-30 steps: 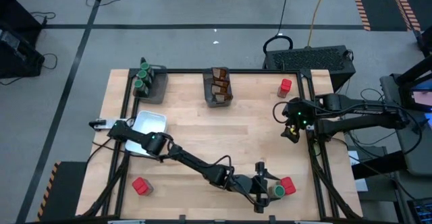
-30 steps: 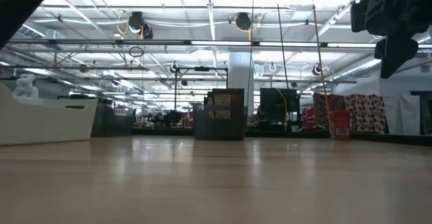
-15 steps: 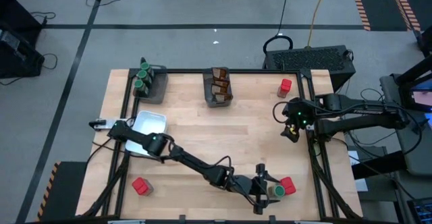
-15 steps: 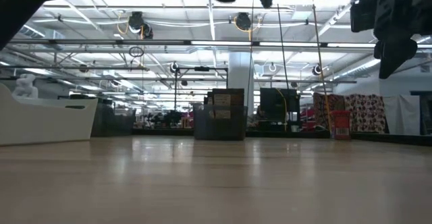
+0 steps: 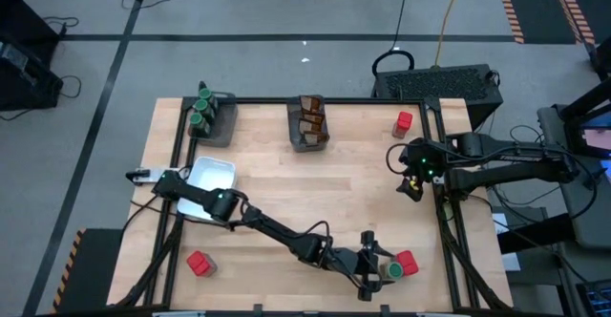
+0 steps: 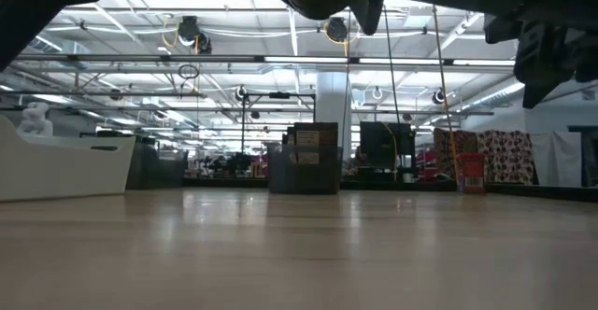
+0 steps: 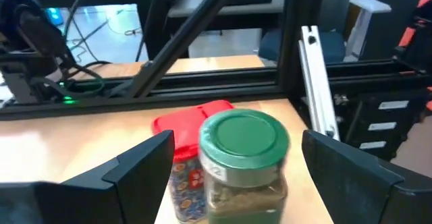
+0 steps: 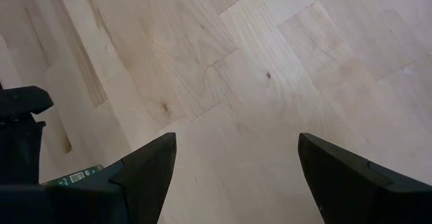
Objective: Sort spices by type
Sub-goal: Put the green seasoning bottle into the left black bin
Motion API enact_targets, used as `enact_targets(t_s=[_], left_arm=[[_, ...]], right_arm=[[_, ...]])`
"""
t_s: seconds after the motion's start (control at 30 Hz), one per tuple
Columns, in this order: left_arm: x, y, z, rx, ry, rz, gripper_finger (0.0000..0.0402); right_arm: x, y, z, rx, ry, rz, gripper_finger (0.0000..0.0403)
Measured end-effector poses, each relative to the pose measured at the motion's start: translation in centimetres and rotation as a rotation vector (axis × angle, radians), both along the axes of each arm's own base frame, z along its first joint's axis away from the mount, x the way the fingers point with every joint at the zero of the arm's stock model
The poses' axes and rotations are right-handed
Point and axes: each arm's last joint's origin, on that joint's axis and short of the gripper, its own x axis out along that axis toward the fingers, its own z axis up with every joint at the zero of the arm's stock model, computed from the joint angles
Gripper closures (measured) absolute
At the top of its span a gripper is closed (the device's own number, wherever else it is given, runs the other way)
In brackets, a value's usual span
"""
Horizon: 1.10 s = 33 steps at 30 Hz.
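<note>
- My left gripper [image 5: 379,269] sits at the near edge of the table [image 5: 353,179], toward its right corner, with its fingers [image 7: 138,166] spread wide on either side of one green-lidded jar [image 7: 244,158]; the pads stand apart from the glass, not clamped.
- That jar stands upright, and a red container [image 7: 189,126] is just behind it, touching or nearly so in the left wrist view. From above, this red container [image 5: 407,262] lies just beside the jar [image 5: 391,271].
- A second red container [image 5: 200,263] lies alone near the front left corner, well apart from the gripper.
- One white tray [image 5: 212,175] sits on the left side, partly under my left arm.
- My right gripper [image 5: 412,185] hangs over the right edge of the table, its fingers [image 8: 145,170] apart over bare wood, holding nothing.
- At the far edge stands one dark bin [image 5: 308,126] holding brown-orange packets [image 5: 309,116]; I count about three, but they overlap and I cannot be sure.
- At the far left corner a second dark bin [image 5: 221,124] holds green-lidded jars [image 5: 200,111]; I make out three lids.
- A third red container [image 5: 404,121] stands at the far right corner by itself.
- Counted in all: four green-lidded jars, three red containers, roughly three packets, two bins, one tray.
</note>
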Motion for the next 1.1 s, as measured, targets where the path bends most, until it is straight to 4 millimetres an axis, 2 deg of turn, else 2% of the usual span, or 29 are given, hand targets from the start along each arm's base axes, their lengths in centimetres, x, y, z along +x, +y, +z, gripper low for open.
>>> enact_targets(t_s=[0.23,0.47,0.77,1.1], left_arm=[[0.0,-0.1,0.0,-0.010,-0.015,-0.014,0.0073],[0.6,0.8,-2.1,-0.072,0.020,0.003,0.0073],[1.6,0.8,-0.1,-0.047,-0.044,-0.019,0.0073],[2.2,0.4,-2.0,-0.073,-0.004,-0.015,0.0073]], right_arm=[[0.0,0.0,0.0,0.000,-0.001,0.000,0.0110],[0.1,0.0,0.0,-0.001,-0.010,0.000,0.0110],[0.1,0.0,0.1,-0.001,-0.016,-0.002,0.0110],[0.1,0.0,0.1,-0.001,-0.018,-0.002,0.0110]])
